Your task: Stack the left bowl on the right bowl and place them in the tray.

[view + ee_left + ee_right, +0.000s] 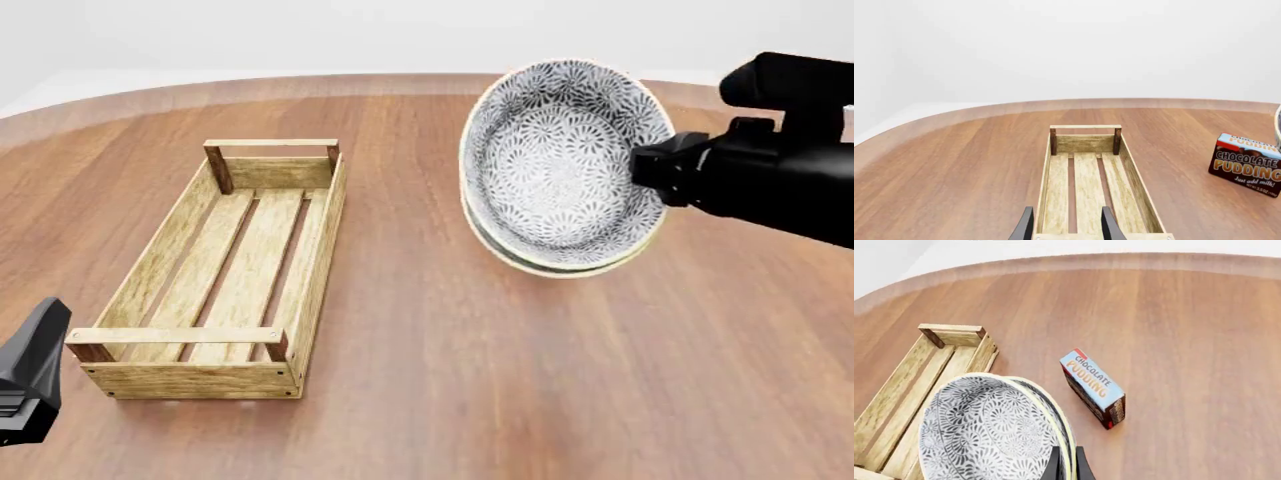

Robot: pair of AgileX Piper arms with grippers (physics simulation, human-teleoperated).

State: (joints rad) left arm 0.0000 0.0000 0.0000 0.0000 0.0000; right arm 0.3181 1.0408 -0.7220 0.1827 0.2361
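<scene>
1. Two bowls, nested: the top bowl [558, 160] sits inside the bottom bowl [583, 262], both held in the air and tipped on edge, openings facing the front cam. They are to the right of the tray, off the desk.
2. Desk [534, 380]: brown wood, grain running front to back, curved far edge w/ a paler rim. Behind it only a plain white backdrop.
3. Tray [227, 270] lies flat on the desk's left half, long axis running away from the arms, slightly angled. Nothing inside it.
4. Tray build: light wood, slatted bottom w/ gaps, low side walls, raised bar on darker posts at each short end.
5. Bowls: round, white w/ dense grey floral print inside, cream rims; they look glazed.
6. Right end effector [657, 172] is clenched on the bowls' right rims; in the right wrist view, dark fingers [1054, 466] pinch both rims together.
7. Left end effector [1066, 226] is released, jaws apart, holding nothing; it is low at the tray's near end, pointing along the tray's length. In the front view only part of the black left arm shows, at the lower left corner.
8. Pudding box [1093, 388]: "Chocolate Pudding" carton, brown w/ blue top, standing on a long edge on the desk, right of the tray, apart from it.
</scene>
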